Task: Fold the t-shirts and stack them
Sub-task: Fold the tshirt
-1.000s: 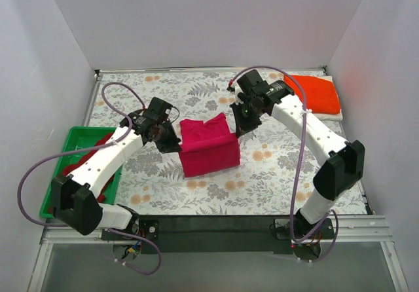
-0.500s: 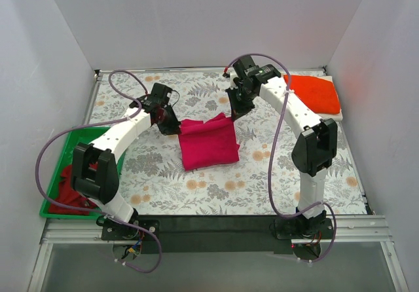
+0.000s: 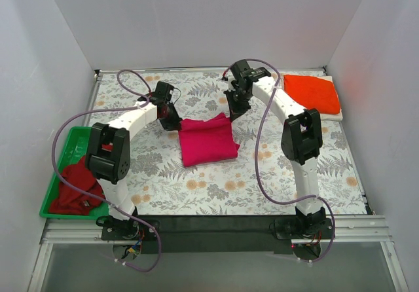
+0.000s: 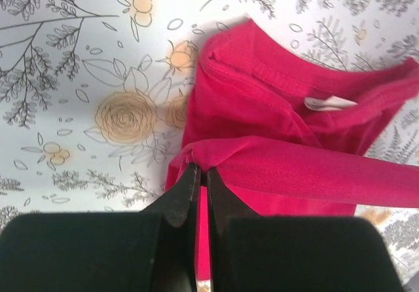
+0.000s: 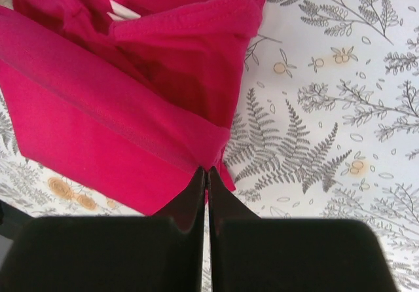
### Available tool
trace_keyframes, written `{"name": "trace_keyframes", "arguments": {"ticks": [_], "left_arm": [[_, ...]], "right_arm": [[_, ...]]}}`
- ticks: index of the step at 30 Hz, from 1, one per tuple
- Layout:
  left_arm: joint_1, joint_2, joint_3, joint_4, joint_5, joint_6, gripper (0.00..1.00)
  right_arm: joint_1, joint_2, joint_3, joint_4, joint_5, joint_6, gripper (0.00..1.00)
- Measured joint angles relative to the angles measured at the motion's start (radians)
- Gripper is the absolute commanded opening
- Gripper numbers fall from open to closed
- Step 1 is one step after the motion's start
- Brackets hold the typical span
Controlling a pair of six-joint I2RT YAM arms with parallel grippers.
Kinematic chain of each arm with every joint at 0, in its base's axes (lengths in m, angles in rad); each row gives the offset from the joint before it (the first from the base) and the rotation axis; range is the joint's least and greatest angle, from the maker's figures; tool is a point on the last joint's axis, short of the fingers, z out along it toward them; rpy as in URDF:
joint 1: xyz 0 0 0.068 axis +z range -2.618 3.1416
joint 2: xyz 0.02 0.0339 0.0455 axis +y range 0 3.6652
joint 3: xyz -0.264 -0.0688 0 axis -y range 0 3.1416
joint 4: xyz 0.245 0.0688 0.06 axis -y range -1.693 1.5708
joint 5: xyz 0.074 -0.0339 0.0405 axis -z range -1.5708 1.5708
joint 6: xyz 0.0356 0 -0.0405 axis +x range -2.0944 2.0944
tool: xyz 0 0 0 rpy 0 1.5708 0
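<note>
Magenta-pink tee (image 3: 208,141): my left gripper (image 4: 201,170) and right gripper (image 5: 205,171) each pinch its far fold.
Green tray (image 3: 73,135): holds darker red tee (image 3: 75,187), near left.
Wrist views only: white neck label (image 4: 326,102).

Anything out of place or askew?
The dark red t-shirt lies bunched in the green tray. The magenta t-shirt sits slightly skewed, its far edge rumpled where the left end effector and right end effector pinch it.

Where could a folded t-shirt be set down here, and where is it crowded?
Free: the near strip of table between the magenta t-shirt and the arm bases; the far middle by the back wall. Crowded: around that t-shirt, where left gripper and right gripper pinch it; the orange-red t-shirt fills the far right corner.
</note>
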Motion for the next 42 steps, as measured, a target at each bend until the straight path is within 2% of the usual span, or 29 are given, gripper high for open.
{"name": "trace_keyframes", "arguments": {"ticks": [9,10,13,14,17,18,19,21,22,24,27,28,29,32,36,42], "left_arm": [[0.005,0.067,0.001,0.075,-0.001,0.012,0.0],[0.005,0.067,0.001,0.085,-0.001,0.014,0.0],[0.006,0.067,0.001,0.105,-0.005,0.018,0.12],[0.006,0.067,0.001,0.109,-0.01,0.019,0.24],[0.008,0.064,-0.001,0.122,-0.036,0.023,0.38],[0.009,0.06,-0.003,0.127,-0.045,0.025,0.54],[0.009,0.054,-0.006,0.13,-0.052,0.032,0.64],[0.009,0.022,-0.029,0.146,-0.066,0.037,0.73],[0.008,-0.002,-0.044,0.149,-0.074,0.04,0.75],[0.002,-0.071,-0.087,0.166,-0.088,0.047,0.72],[-0.018,-0.178,-0.154,0.194,-0.094,0.063,0.55],[-0.029,-0.212,-0.179,0.208,-0.093,0.071,0.51],[-0.04,-0.24,-0.201,0.222,-0.088,0.078,0.39],[-0.064,-0.268,-0.251,0.269,-0.062,0.104,0.3],[-0.071,-0.19,-0.242,0.315,-0.046,0.138,0.22],[-0.06,0.035,-0.109,0.353,-0.042,0.149,0.2]], "right_arm": [[-0.003,0.036,-0.03,0.085,0.021,0.003,0.01],[-0.005,0.036,-0.035,0.094,0.027,0.005,0.07],[-0.01,0.036,-0.056,0.122,0.043,0.024,0.32],[-0.013,0.036,-0.061,0.128,0.05,0.028,0.35],[-0.019,0.035,-0.063,0.146,0.065,0.029,0.41],[-0.019,0.031,-0.066,0.157,0.067,0.028,0.41],[-0.02,0.019,-0.083,0.18,0.067,0.028,0.41],[-0.02,-0.023,-0.138,0.221,0.062,0.026,0.41],[-0.018,-0.056,-0.183,0.252,0.054,0.023,0.42],[-0.008,-0.148,-0.299,0.32,0.025,0.018,0.41],[0.012,-0.265,-0.431,0.413,-0.047,0.013,0.4],[0.018,-0.289,-0.457,0.438,-0.078,0.008,0.39],[0.023,-0.301,-0.472,0.461,-0.109,0.001,0.39],[0.035,-0.286,-0.478,0.521,-0.198,-0.019,0.38],[0.034,-0.188,-0.442,0.557,-0.275,-0.038,0.37],[0.023,0.013,-0.302,0.574,-0.344,-0.038,0.36]]}}
